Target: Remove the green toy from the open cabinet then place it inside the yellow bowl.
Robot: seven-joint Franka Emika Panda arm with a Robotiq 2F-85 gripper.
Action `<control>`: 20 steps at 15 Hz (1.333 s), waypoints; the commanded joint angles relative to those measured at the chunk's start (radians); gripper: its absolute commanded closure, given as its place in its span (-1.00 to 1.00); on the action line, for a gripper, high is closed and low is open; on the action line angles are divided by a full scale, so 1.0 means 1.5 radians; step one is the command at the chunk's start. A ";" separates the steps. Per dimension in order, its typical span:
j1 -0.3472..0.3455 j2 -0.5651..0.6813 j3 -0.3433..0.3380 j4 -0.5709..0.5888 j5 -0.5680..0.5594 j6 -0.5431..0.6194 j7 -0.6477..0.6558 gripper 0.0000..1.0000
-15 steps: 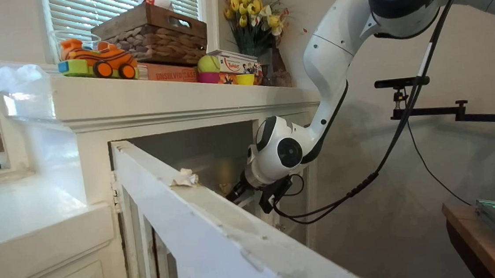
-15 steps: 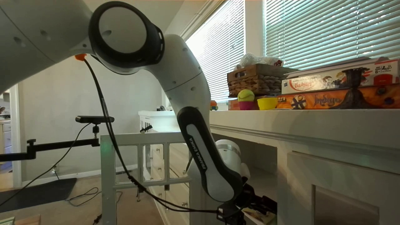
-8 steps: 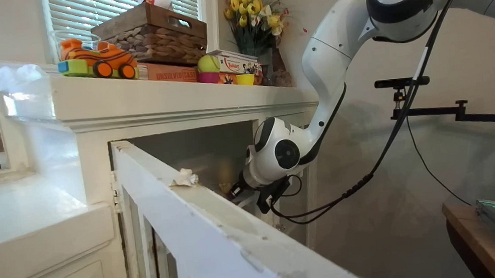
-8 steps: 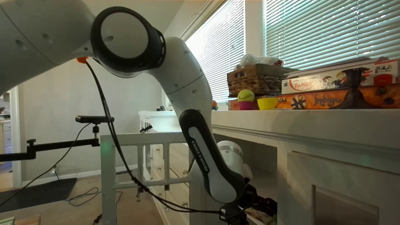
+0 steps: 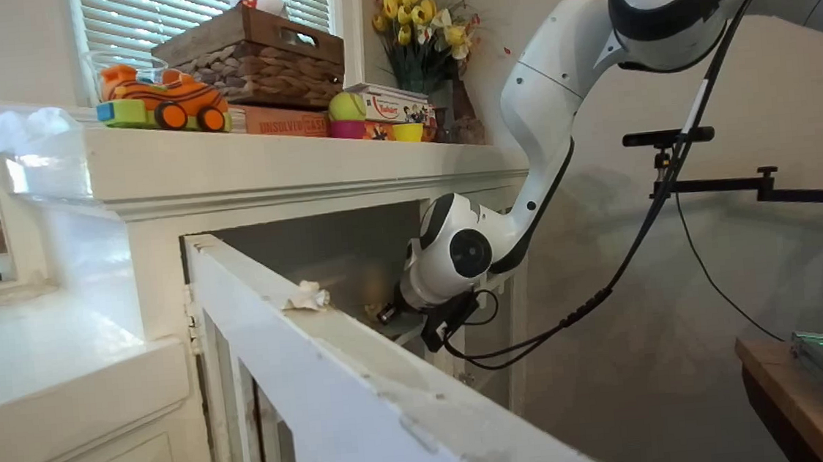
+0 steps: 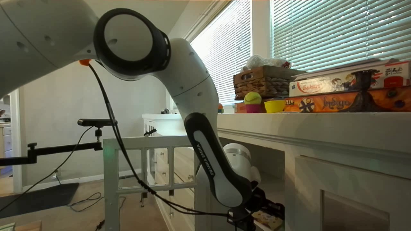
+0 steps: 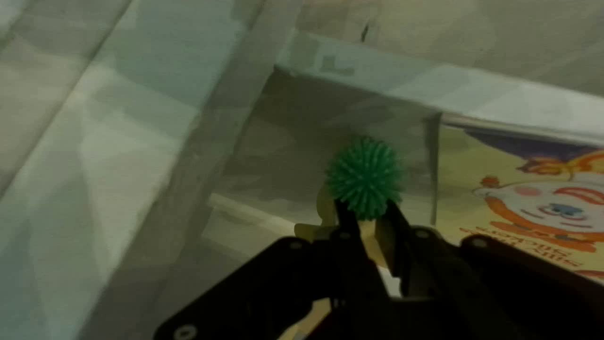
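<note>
In the wrist view the green toy (image 7: 365,172), a spiky ball, sits between the fingertips of my gripper (image 7: 367,208). The fingers (image 7: 347,219) press on both sides of its near part. The toy is inside the open cabinet (image 5: 304,170); whether it touches the shelf I cannot tell. My gripper (image 6: 276,209) reaches into the opening, and the door's top edge partly hides the gripper (image 5: 386,314) in an exterior view. On the cabinet's top stands the yellow bowl (image 5: 408,132), seen in both exterior views; the bowl (image 6: 274,106) is well above my hand.
The swung-out door (image 5: 394,379) stands close to my hand. A cartoon-covered book (image 7: 533,198) lies right of the toy. Around the bowl on top are a magenta cup (image 6: 253,108) with a ball, game boxes (image 6: 340,99), a basket (image 5: 252,71) and a flower vase (image 5: 413,69).
My fingers have drawn together. The hand has shifted slightly deeper toward the cabinet, staying at about the same height, and the upper arm has sunk slightly.
</note>
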 commanded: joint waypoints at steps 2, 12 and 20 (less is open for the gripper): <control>0.023 -0.045 -0.013 -0.049 0.156 0.003 -0.090 1.00; 0.059 -0.125 -0.026 -0.135 0.370 0.013 -0.234 0.99; 0.023 -0.271 0.008 -0.297 0.457 0.192 -0.353 0.99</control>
